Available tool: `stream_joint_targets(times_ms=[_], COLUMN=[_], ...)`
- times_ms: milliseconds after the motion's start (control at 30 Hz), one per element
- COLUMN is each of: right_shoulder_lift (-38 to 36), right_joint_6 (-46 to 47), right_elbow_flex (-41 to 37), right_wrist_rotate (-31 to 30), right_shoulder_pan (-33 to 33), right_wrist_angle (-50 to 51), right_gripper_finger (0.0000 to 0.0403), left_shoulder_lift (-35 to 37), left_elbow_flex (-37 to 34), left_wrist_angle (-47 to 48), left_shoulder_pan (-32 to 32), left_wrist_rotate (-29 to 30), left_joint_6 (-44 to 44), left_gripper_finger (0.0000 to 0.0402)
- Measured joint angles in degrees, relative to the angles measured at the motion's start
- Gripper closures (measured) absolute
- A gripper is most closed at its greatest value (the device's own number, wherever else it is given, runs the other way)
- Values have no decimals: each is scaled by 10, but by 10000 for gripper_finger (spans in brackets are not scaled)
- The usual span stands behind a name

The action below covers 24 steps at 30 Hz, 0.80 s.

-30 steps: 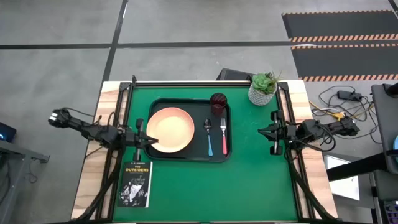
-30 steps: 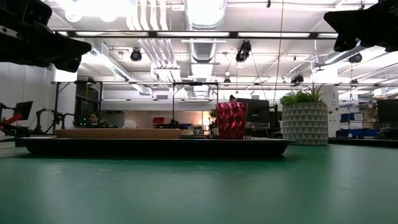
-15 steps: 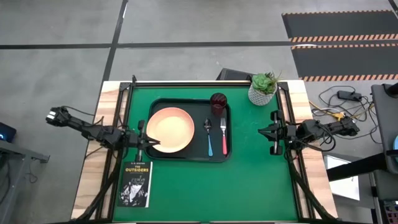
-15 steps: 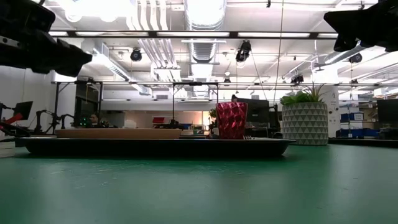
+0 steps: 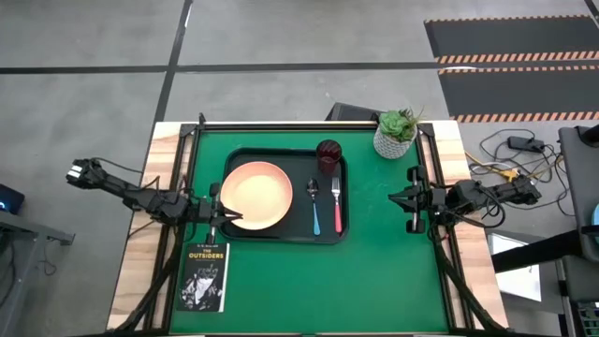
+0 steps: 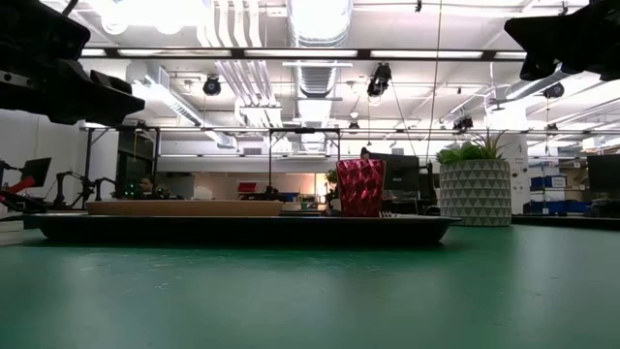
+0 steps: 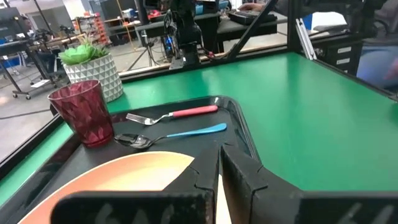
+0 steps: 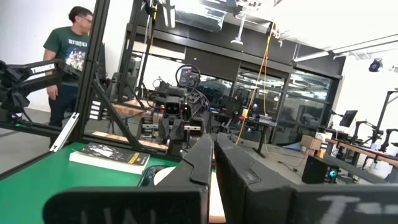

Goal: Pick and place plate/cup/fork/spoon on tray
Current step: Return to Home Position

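High view, tray (image 5: 231, 161): dark, round-cornered, raised rim; sits mid-tabletop and holds all four pieces, so the task looks done.
Plate (image 5: 255, 195): flat salmon disc on the tray's left half.
Spoon (image 5: 314, 206): blue handle, silver bowl; parallel to the fork (image 5: 336, 199), pink handle, just beside it.
Cup (image 5: 328, 153): red faceted translucent tumbler, upright in the far right corner.
Left gripper (image 5: 221, 214): fingers together, empty, at the tray's left edge.
Right gripper (image 5: 406, 199): fingers together, empty, well right of the tray.
Tabletop (image 5: 374, 271): smooth green mat.
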State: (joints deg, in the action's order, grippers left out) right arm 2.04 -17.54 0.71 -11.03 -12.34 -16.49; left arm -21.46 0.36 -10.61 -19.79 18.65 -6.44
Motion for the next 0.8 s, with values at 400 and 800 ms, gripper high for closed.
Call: stream_joint_targets(times_ms=[400,800], right_shoulder_lift=[0,0], right_joint_6=[0,0], right_elbow_flex=[0,0], right_wrist_rotate=[0,0], right_shoulder_pan=[0,0], right_wrist_angle=[0,0], right_gripper_finger=[394,394], left_shoulder_lift=[-25,-47], left_elbow_flex=[0,0], left_wrist_angle=[0,0], left_shoulder_pan=[0,0], left_wrist_rotate=[0,0], left_joint_6=[0,0], left_gripper_finger=[402,402])
